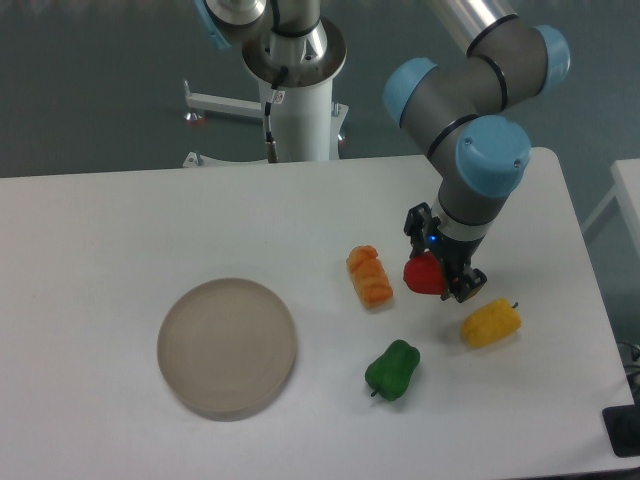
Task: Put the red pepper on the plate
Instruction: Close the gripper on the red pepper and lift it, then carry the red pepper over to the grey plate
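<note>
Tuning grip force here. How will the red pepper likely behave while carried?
The red pepper looks glossy and rounded, so it may slip or twist in the gripper. It seems small and probably light. Set on the flat plate, it might roll.

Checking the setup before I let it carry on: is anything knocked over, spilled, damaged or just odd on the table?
Nothing stands out. The plate lies flat and bare. The green pepper, yellow pepper and orange item lie apart on the table, intact. The gripper is closed around the red pepper. No spills.
</note>
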